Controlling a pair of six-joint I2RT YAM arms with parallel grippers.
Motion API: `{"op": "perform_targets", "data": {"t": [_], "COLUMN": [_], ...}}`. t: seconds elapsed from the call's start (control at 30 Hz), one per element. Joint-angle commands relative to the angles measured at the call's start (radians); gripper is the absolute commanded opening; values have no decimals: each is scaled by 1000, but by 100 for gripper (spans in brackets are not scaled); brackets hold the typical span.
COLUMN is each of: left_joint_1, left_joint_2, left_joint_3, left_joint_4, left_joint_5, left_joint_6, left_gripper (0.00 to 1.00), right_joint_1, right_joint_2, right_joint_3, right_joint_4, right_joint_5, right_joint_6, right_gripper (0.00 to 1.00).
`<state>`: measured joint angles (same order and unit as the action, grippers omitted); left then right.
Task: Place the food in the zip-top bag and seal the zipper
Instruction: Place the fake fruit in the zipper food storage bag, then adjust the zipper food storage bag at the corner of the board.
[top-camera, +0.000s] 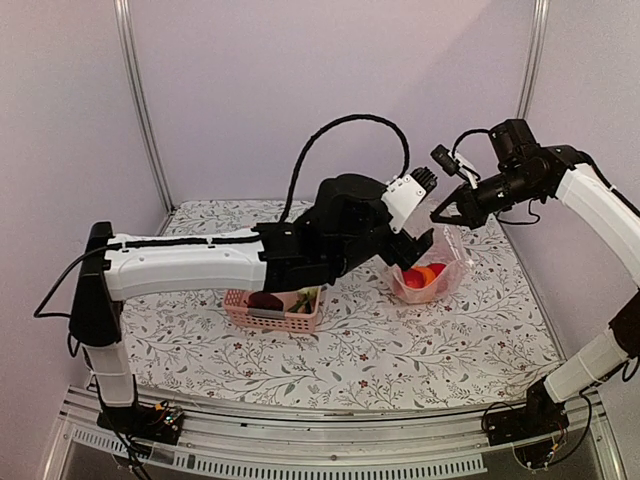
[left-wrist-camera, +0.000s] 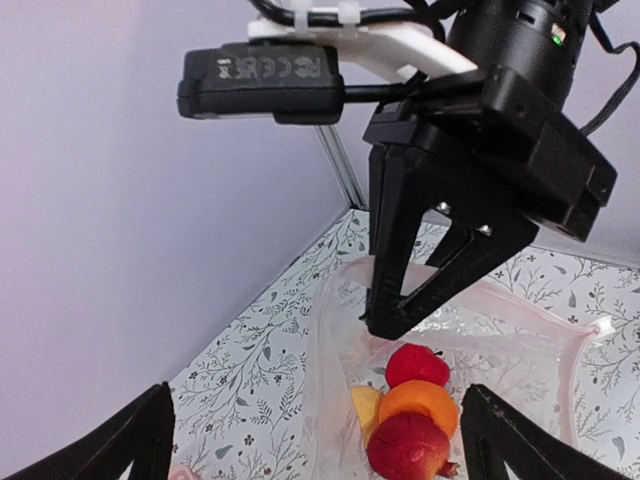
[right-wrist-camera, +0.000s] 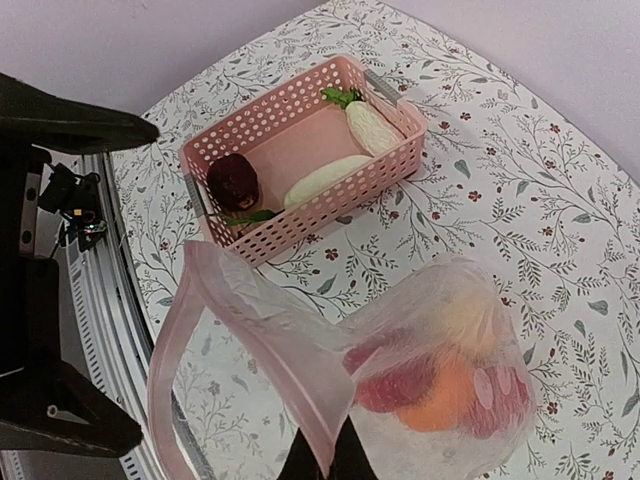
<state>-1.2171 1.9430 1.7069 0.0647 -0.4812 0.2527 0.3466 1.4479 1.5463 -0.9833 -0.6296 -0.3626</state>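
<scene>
Clear zip-top bag (right-wrist-camera: 260, 320) rim pinched by raised R gripper (top-camera: 438, 217); L gripper (left-wrist-camera: 315, 440) spread above.

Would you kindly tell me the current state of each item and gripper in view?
zip-top bag: held upright by its mouth edge, food inside
zipper: unsealed, mouth gaping
right gripper: fingers shut on the bag's edge
left gripper: open, empty, facing the bag
pink basket: holds a maroon piece and two white pieces
</scene>
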Motion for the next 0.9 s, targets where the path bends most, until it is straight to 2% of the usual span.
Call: {"op": "perform_targets", "data": {"t": [0.0, 0.13, 0.27, 0.37, 0.5, 0.87], "left_joint_1": [-19, -8, -4, 8, 13, 50], "left_joint_2": [-164, -242, -305, -338, -353, -342], "left_joint_3": [-120, -231, -354, -452, -534, -546], "left_joint_4": [82, 66, 70, 56, -6, -175], "left_joint_5": [29, 18, 28, 35, 25, 27], "left_joint_6": [-77, -191, -249, -329, -401, -505], "left_gripper": [99, 97, 96, 95, 94, 94], "right_joint_1": [-19, -64, -184, -194, -181, -183], "right_joint_2": [31, 52, 71, 70, 81, 19], "right_joint_3": [31, 91, 190, 166, 145, 29], "right_joint_4": [28, 47, 115, 172, 146, 214], "right_joint_5": [44, 80, 100, 205, 282, 370], "right_joint_6": [31, 52, 104, 123, 68, 41], "right_gripper": [0, 0, 0, 0, 0, 0]}}
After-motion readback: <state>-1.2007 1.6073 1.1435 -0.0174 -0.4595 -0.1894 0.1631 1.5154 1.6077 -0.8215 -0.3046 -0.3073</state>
